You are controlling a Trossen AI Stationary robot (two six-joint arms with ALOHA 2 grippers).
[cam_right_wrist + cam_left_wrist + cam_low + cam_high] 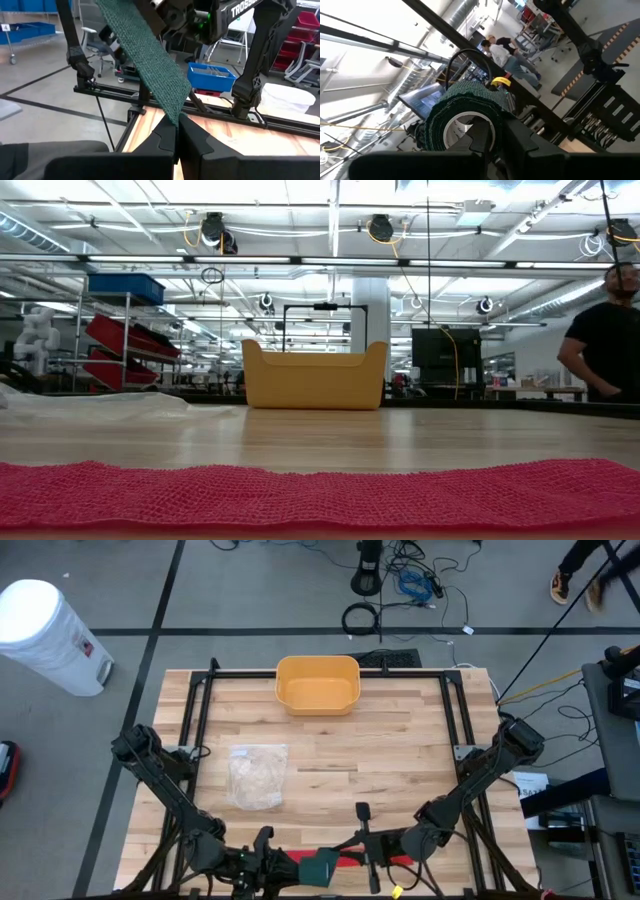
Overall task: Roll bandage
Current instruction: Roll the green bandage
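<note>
1. Left gripper (487,145): pinched on the dark green woven bandage roll (465,117) with its white cardboard core, roll seated right between the dark fingers.
2. Right gripper (176,135): pressed together on the loose end of the dark green bandage strip (150,55), strip rising taut from the fingertips toward the opposite arm.
3. Both tools raised above the near table edge, close together, green bandage (322,868) spanning the gap between them.
4. Below the grippers: a red mesh bandage (350,860), lying flat along the near edge, untouched, filling the foreground of the low view.
5. Farther out from the left gripper: a clear crinkled plastic bag (258,775) flat on the pale wooden slatted table (400,750).
6. Farthest from both tools: a yellow rounded plastic bin (317,685) at the far edge, apparently empty.
7. Step in hand, by judgement: winding, with roll held one side and tail kept tense on the other.
8. Next move likely calls for turning the roll to take up the strip while keeping tension, the tail hand feeding in without letting slack form or the layers skew.
</note>
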